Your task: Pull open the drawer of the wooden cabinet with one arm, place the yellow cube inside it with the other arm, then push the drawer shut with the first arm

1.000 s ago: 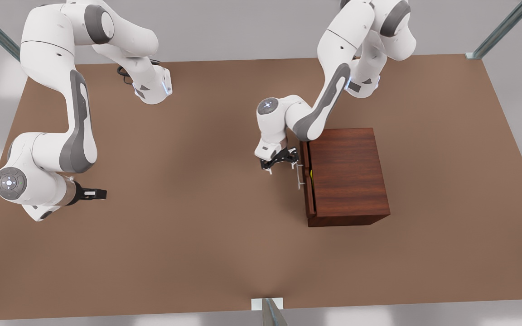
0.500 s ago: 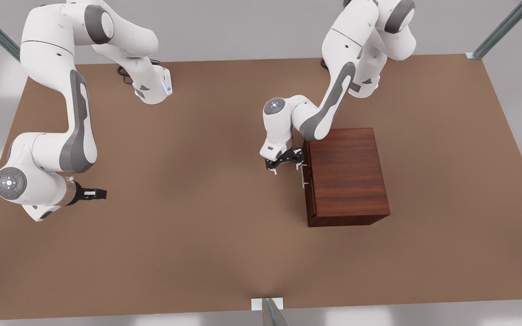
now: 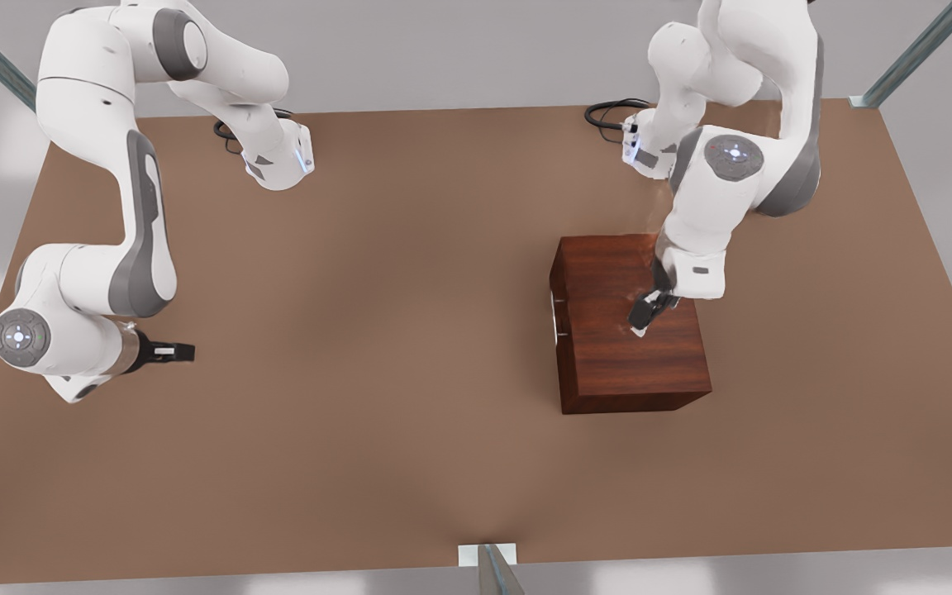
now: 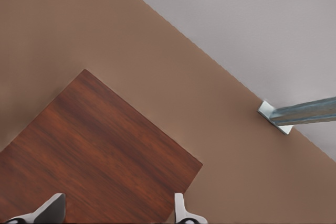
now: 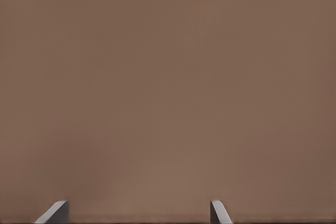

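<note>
Dark reddish-brown wood marks your wooden cabinet (image 3: pixel 629 330), standing on the brown table (image 3: pixel 360 372) toward the front view's right. Its drawer (image 3: pixel 557 318) sits flush with the cabinet's face, the thin silver handle (image 3: pixel 554 321) just proud of it. Your left gripper (image 3: pixel 644 318) hangs over the cabinet's top; in the left wrist view its fingertips (image 4: pixel 52 208) stand wide apart above the wood grain, gripping nothing. Your right gripper (image 3: pixel 174 353) waits well away, low over the bare table at the front view's left, its fingertips (image 5: pixel 55 212) also spread wide and empty in the right wrist view.
</note>
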`<state>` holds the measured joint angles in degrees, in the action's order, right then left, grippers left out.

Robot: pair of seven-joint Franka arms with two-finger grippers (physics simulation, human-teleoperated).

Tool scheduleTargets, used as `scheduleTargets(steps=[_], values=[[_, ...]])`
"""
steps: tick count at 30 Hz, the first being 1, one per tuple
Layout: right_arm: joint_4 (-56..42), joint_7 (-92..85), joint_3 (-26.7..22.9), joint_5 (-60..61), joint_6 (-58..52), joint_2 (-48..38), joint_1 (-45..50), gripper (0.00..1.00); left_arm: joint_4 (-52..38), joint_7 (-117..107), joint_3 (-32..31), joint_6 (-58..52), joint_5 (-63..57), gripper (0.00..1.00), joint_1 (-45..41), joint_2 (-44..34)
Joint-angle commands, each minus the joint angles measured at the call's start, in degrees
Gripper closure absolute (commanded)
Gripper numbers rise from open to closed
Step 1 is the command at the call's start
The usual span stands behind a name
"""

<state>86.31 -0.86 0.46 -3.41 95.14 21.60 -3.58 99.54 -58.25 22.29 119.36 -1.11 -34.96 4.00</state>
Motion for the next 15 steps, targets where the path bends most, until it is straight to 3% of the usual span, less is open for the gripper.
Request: scheduleTargets(steps=[1, 2, 6, 7, 8, 9, 12, 15], values=[[1.6, -0.4, 0.0, 0.2, -0.9, -1.2, -0.2, 0.00, -8.2, 61.9, 5.4, -25.9, 10.4, 0.00, 5.6, 2.1], [3.9, -0.5, 0.0, 0.2, -0.8, -3.2, -0.5, 0.00, -15.9, 65.4, 5.5, -32.4, 20.4, 0.00, 14.4, 7.9], [4.7, -0.5, 0.0, 0.5, -3.5, -5.2, -1.5, 0.00, -17.9, 66.2, 3.2, -30.4, 15.7, 0.00, 12.8, 11.1], [4.5, -0.5, 0.0, 0.5, -4.3, -5.3, -1.5, 0.00, -18.6, 66.7, -21.4, -30.3, 13.3, 0.00, 34.9, 11.0], [4.5, -0.5, 0.1, 0.6, -4.4, -5.3, -1.5, 0.00, -17.7, 66.6, -25.4, -28.4, 8.1, 0.00, 36.6, 9.9], [4.2, -0.5, 0.0, 0.6, -5.2, -5.3, -1.5, 0.00, -10.1, 66.9, -25.2, -20.1, 8.8, 0.00, 36.6, 5.6], [4.1, -0.5, 0.1, 0.4, -6.0, -5.3, -1.5, 0.00, -15.8, 66.7, -25.6, -20.0, 6.6, 0.00, 35.1, 7.8], [4.0, -0.5, 0.1, 0.4, -6.4, -5.1, -1.4, 0.00, -15.9, 66.5, -25.6, -22.5, 7.0, 0.00, 35.0, 7.9]])
